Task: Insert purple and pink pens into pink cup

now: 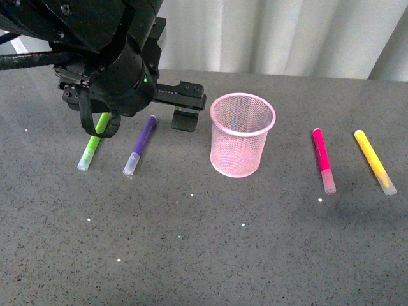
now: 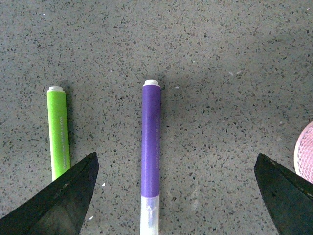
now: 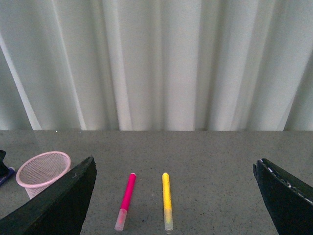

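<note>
Count, front view: four pens, one cup, all on the grey table (image 1: 204,248).

- Purple pen (image 1: 141,145): lying flat at 9 o'clock from the pink cup (image 1: 236,156), near it but apart.
- Lime-green marker (image 1: 93,143): also at 9 o'clock, beyond the purple one.
- Pink pen (image 1: 323,159): flat at 3 o'clock from the cup.
- Yellow marker (image 1: 375,162): further out at 3 o'clock, beside the pink one.

The cup stands upright. All four pens lie outside it (the mesh lets me see through the wall).

Left gripper (image 2: 176,164): jaws spread wide and holding nothing. In its wrist view the purple pen lies between the fingers, touching neither.

Right gripper (image 3: 173,166): jaws also wide apart and empty. Its wrist view shows the cup, pink pen and yellow marker ahead.
</note>
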Available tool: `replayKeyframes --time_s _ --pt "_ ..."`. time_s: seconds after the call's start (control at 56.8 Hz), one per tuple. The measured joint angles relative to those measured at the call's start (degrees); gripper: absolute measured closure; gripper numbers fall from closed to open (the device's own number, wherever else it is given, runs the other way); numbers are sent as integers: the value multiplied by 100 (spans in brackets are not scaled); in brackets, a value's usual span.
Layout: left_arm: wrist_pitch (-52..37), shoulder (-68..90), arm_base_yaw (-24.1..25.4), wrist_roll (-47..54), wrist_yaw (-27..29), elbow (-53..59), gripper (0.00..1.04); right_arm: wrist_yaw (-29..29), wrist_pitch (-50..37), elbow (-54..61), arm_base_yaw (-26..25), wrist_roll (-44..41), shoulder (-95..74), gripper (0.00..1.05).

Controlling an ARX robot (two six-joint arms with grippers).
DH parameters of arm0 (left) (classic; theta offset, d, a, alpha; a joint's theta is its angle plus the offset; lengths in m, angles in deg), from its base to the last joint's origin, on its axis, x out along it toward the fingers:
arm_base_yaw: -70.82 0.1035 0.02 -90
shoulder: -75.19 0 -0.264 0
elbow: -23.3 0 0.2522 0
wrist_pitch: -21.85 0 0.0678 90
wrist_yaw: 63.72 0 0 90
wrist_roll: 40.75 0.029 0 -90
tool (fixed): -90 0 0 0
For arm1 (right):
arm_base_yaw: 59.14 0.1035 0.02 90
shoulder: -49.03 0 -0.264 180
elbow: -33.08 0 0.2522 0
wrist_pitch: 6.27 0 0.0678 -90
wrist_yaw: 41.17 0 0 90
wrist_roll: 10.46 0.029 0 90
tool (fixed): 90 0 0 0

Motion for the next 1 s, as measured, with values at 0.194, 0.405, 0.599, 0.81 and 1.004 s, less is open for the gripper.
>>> replayKeyframes --time_s 0.194,0.405,0.599,0.81,1.004 --pt "-103 341 59 59 -55 -157 7 0 0 0 0 0 0 7" --pt "-168 761 131 129 -98 -479 7 0 0 0 -2 0 0 7" --pt "-232 1095 157 133 -133 -651 7 0 0 0 -2 0 0 7" --pt "-369 1283 192 103 -208 -691 17 0 0 0 -2 0 0 7" --pt "-470 1346 155 81 -238 -715 49 0 0 0 -2 0 0 7"
